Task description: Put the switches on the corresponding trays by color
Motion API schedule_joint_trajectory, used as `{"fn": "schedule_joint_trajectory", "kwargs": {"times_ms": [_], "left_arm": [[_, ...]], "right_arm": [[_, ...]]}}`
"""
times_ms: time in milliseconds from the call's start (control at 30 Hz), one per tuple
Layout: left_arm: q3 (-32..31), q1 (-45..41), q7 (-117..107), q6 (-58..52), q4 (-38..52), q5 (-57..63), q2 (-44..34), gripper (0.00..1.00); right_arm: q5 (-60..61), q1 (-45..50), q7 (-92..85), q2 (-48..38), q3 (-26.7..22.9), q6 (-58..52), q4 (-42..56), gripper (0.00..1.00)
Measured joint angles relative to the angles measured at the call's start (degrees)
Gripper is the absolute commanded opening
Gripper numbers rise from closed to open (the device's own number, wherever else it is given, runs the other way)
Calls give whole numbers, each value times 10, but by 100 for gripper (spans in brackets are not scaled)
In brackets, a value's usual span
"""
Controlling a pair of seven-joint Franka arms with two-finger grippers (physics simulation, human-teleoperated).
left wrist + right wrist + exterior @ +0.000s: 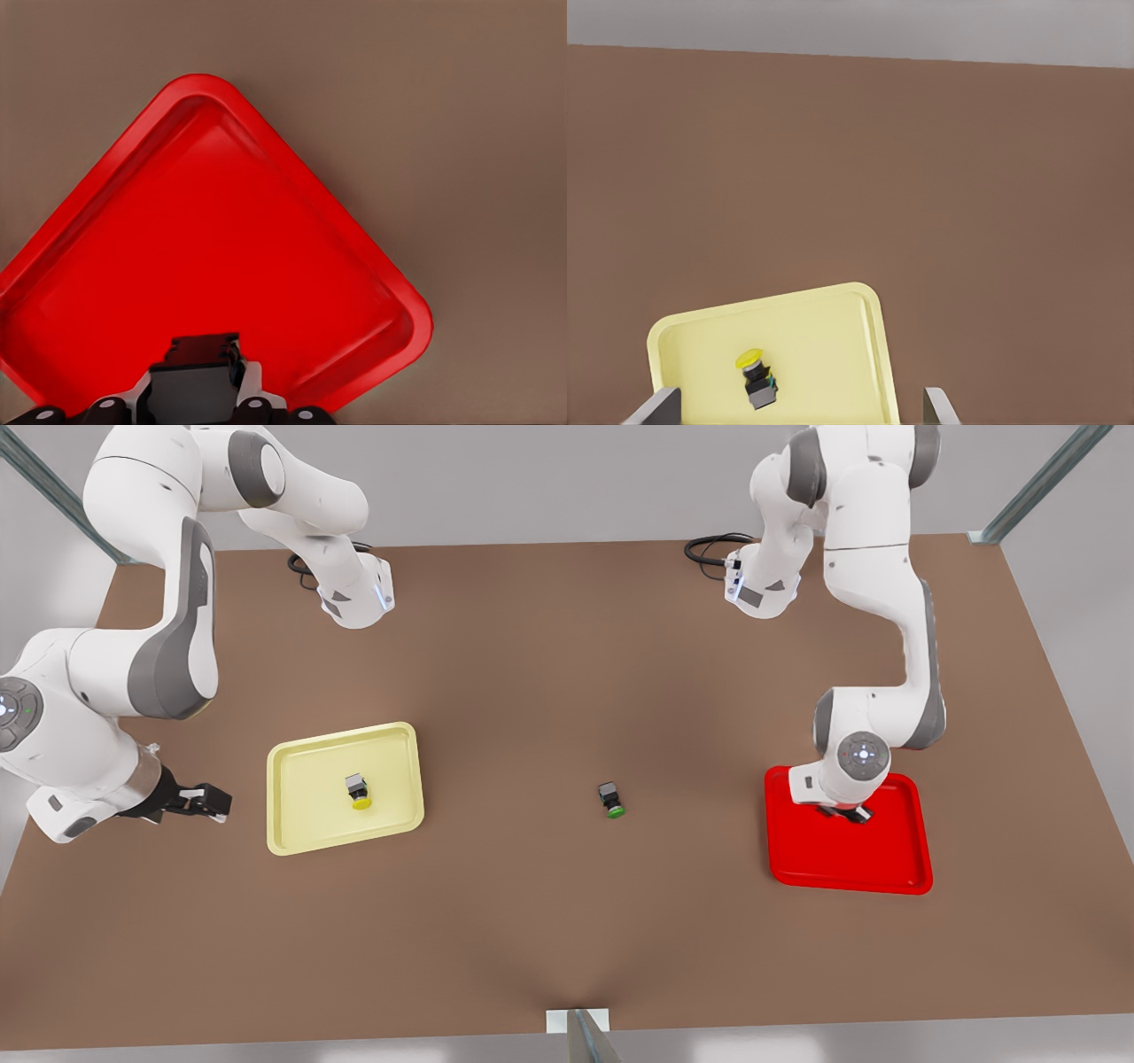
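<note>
In the front view, the yellow switch [358, 791] lies on its side in the pale yellow tray [306, 815]. The green switch [611, 800] lies on the bare table between the trays. My left gripper [850, 812] hangs low over the red tray [873, 859], at the front view's right. It is shut on the red switch [205, 351], whose dark body shows between the fingers above the red tray [213, 230]. My right gripper [213, 802] waits open left of the yellow tray. Its fingers [656, 409] frame the tray [824, 336] and the yellow switch [756, 379].
The brown table [549, 673] stretches wide between the two trays and toward the arm bases at the back. Black cables [709, 545] lie near the far edge. A metal post [585, 1036] stands at the near edge.
</note>
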Motion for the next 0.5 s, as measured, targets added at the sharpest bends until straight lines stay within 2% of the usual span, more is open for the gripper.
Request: {"fn": "schedule_joint_trajectory", "kwargs": {"times_ms": [67, 100, 133, 167, 367, 400, 467, 500], "left_arm": [[-1, 25, 6, 28, 14, -2, 42, 53], [-1, 30, 10, 29, 16, -4, 51, 57], [-1, 31, 15, 33, 21, -8, 58, 87], [-1, 35, 25, 33, 22, -12, 60, 100], [-4, 35, 28, 20, 26, -40, 62, 100], [-1, 34, 4, -41, 49, -52, 50, 100], [1, 35, -87, -232, 188, -69, 48, 100], [1, 35, -154, -270, 232, -77, 42, 100]], "right_arm": [[0, 0, 0, 0, 0, -1, 0, 100], [0, 0, 1, 0, 0, -1, 0, 100], [0, 0, 1, 0, 0, -1, 1, 100], [0, 0, 2, 0, 0, 0, 1, 100], [0, 0, 3, 0, 0, 0, 1, 100], [0, 0, 3, 0, 0, 0, 1, 100], [0, 0, 3, 0, 0, 0, 1, 100], [0, 0, 4, 0, 0, 0, 1, 100]]}}
